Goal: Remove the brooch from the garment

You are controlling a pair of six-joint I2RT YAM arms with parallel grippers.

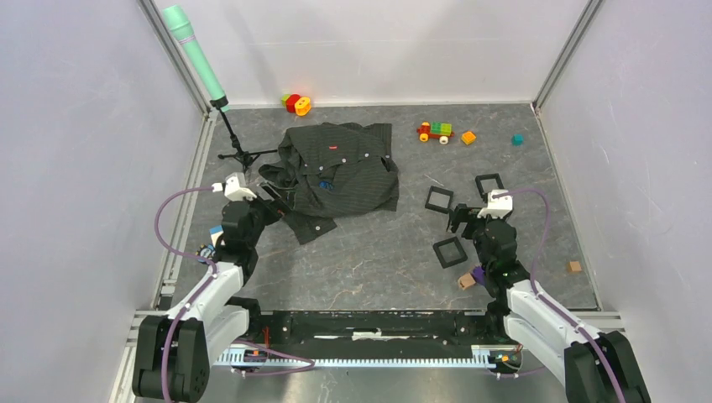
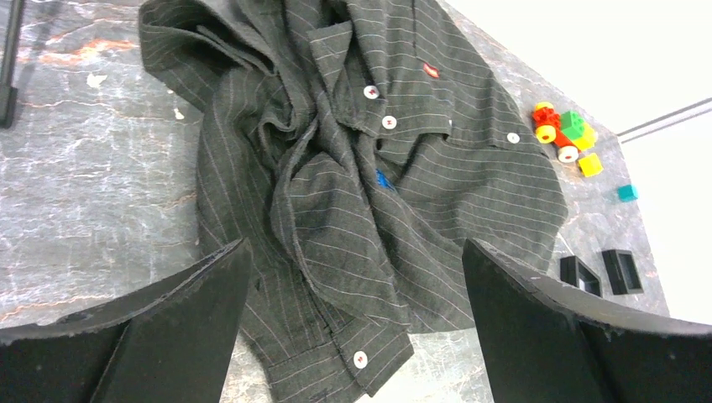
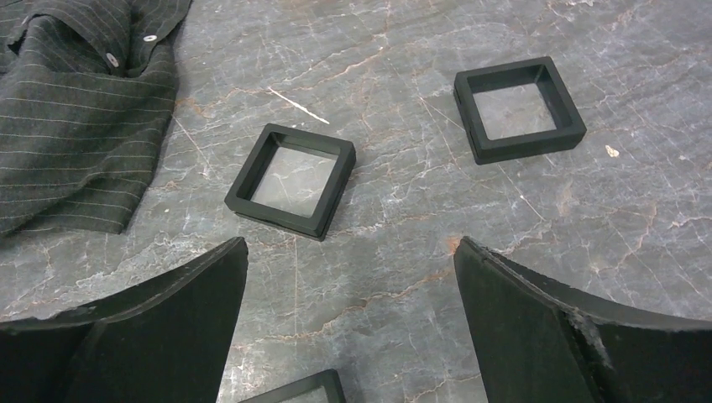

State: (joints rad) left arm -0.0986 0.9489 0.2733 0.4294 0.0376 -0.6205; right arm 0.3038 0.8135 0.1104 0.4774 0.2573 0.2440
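1 shirt, crumpled. 1 blue brooch sits on it, mid-folds, near the buttons. 3 black frames lie to its right. L gripper wide, empty, at shirt's near-left edge. R gripper wide, empty, above frames.

On the grey marbled table, three black square frames lie flat and apart at about three o'clock of its centre. Toward one o'clock stand a brick toy car, an orange block and a teal cube — at eleven, a red-and-orange toy cluster, perhaps rings. A mint-green microphone leans on its black tripod stand at ten o'clock, and two small tan blocks lie around four.
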